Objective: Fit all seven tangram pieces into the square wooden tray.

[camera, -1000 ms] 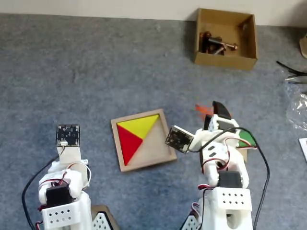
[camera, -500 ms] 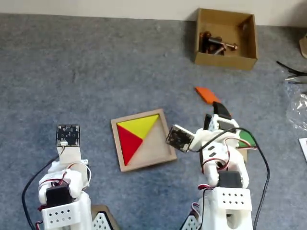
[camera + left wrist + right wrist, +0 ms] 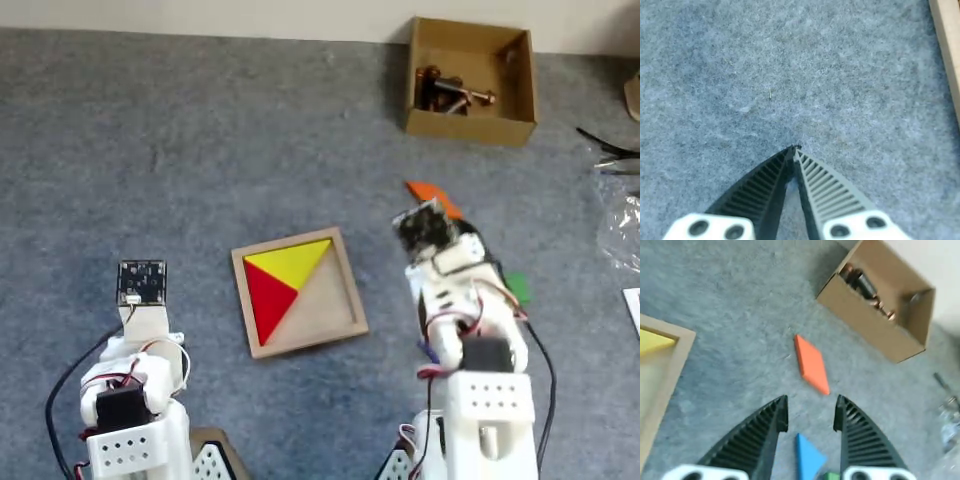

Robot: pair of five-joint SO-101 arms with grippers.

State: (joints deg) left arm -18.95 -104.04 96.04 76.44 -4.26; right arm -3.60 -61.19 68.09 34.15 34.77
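The square wooden tray lies at the table's middle with a yellow triangle and a red triangle in it. An orange parallelogram lies flat on the carpet just beyond my right gripper, which is open and holds nothing. Between its fingers, closer in, lie a blue triangle and a green piece. From above, the orange piece sits just past the right arm and the green piece beside it. My left gripper is shut over bare carpet, left of the tray's edge.
A cardboard box holding metal parts stands at the back right, beyond the orange piece. Cables and a plastic bag lie at the right edge. Grey carpet covers the table, with open room at the left and back.
The orange piece slid away from the right gripper toward the box and came to rest. The right arm's wrist swung from facing the tray to point at that piece. The left arm stayed still.
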